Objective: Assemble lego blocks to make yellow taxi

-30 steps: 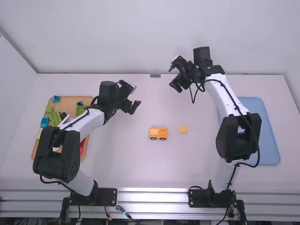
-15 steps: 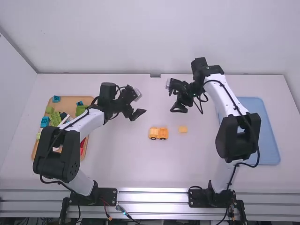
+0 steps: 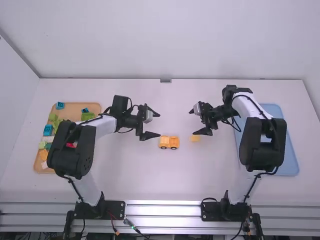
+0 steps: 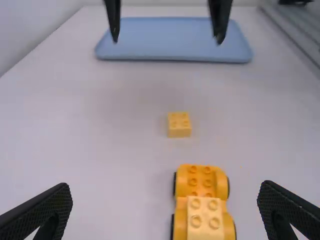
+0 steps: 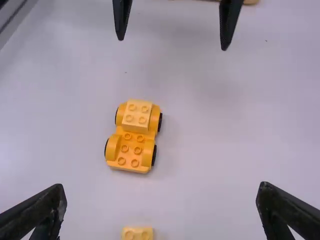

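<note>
Two black grippers, spread wide and empty, face each other above a yellow toy car.
Between the left gripper's (image 3: 159, 125) ridged fingers (image 4: 45, 210) and the right gripper (image 3: 192, 122) lies only air; below, the glossy plastic car (image 3: 169, 142) stands on dark round wheels (image 5: 154, 155), a paler studded block (image 5: 136, 116) capping one end. A loose, squarish yellow block (image 4: 179, 125) sits near it on the smooth white table (image 3: 150, 180).

High above and farthest off, the high view faces forward and down over the table (image 3: 135, 175). Nearer, the left wrist view faces right, the right wrist view left, more steeply; both share car (image 5: 132, 136) and block (image 4: 179, 127).
</note>
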Robot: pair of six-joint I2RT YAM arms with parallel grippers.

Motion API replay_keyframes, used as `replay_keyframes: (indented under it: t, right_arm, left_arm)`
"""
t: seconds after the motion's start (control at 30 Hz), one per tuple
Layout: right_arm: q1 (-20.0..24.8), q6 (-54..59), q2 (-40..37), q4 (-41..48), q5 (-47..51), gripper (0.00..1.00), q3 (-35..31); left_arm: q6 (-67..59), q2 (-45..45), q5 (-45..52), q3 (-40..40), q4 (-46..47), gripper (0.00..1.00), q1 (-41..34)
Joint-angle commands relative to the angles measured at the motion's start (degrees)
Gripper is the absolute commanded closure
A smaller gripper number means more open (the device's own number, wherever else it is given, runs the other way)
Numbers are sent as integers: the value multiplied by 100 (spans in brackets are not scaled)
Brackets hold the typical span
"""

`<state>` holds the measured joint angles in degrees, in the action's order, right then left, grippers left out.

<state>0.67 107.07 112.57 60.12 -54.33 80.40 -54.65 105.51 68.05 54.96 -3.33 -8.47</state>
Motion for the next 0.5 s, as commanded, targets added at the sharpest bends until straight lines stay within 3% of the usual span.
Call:
replay_keyframes:
  t: [0.0,0.17,0.33,0.47]
  right_arm:
    - [-26,393,59,-400,-184,1,-442]
    - [-28,-758,61,-1945,17,1,-1198]
    - [-76,-715,61,-2288,175,0,-1554]
    - [85,-269,61,-2323,173,7,-1897]
  left_arm:
    - [-686,210,874,-28,28,1,-52]
    - [-879,402,293,-28,-9,1,-452]
    - [-863,402,-385,-28,-9,1,-828]
    - [-750,402,-616,-28,-13,1,-962]
